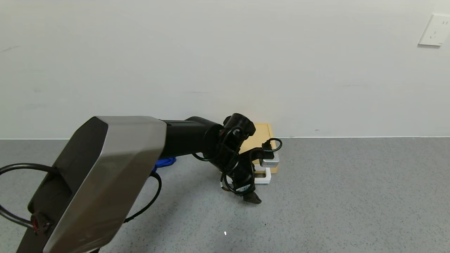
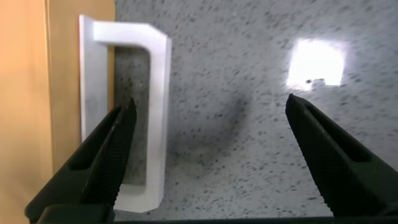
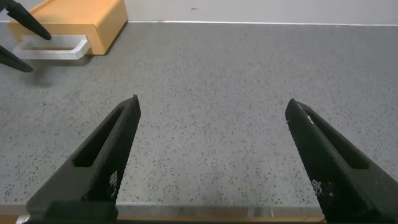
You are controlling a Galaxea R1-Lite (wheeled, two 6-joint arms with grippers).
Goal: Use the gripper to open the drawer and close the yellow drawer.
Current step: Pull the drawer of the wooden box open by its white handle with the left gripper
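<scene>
The yellow drawer case point(image 1: 263, 135) sits on the grey table against the wall, with its white loop handle point(image 1: 264, 178) facing me. The drawer front looks flush with the case. My left gripper point(image 1: 246, 192) hangs open just in front of the handle. In the left wrist view the gripper point(image 2: 210, 102) is open; one finger point(image 2: 115, 146) lies over the opening of the handle point(image 2: 158, 112), and the other is out over bare table. My right gripper point(image 3: 213, 101) is open and empty, far from the case point(image 3: 81, 18) and its handle point(image 3: 56, 48).
A blue cloth bundle point(image 1: 164, 162) lies on the table behind my left forearm. The white wall stands right behind the case, with a socket point(image 1: 435, 31) at the upper right. Grey table point(image 1: 351, 196) stretches to the right.
</scene>
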